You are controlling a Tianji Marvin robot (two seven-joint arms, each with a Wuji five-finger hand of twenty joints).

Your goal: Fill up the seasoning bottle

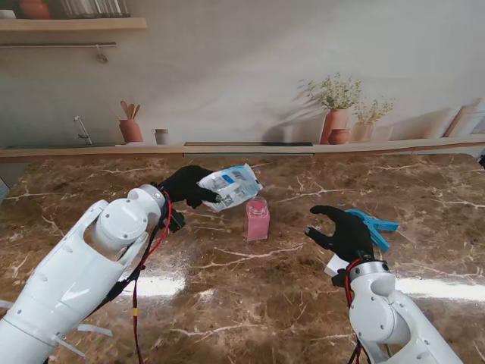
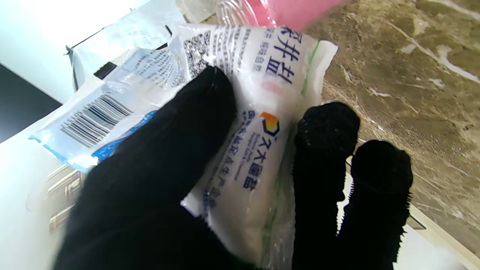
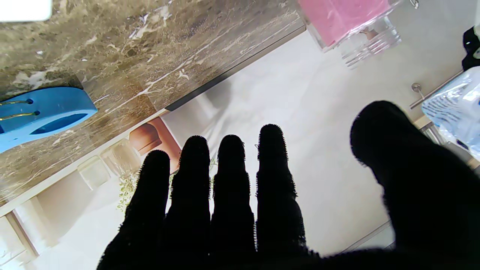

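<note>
- On the marble table [image 1: 227, 303], as seen from the stand's view, a pink seasoning bottle [image 1: 258, 218] is found standing upright near the middle; whether its mouth is open cannot be made out there.
- A salt bag [image 1: 231, 186] is gripped by the left hand [image 1: 187, 186] and held tilted over the bottle, its lower corner just above the bottle's top; contact between them cannot be judged.
- The right hand [image 1: 345, 231] is raised to the right of the bottle, fingers spread and curled around nothing; part of a blue clip [image 1: 373, 227] is hidden behind it.
- In the left wrist view, the salt bag [image 2: 240, 112] is pinched between thumb and fingers [image 2: 326, 131] of the left hand [image 2: 180, 195]; much of the print is covered by the glove, and the seasoning bottle [image 2: 285, 9] is cut off at the edge.
- In the right wrist view, the right hand [image 3: 262, 210] is seen with four fingers [image 3: 232, 168] side by side and the thumb apart, nothing held.
- There the seasoning bottle [image 3: 345, 18], the blue clip [image 3: 41, 112] and the salt bag [image 3: 455, 105] are each only partly in frame.
</note>
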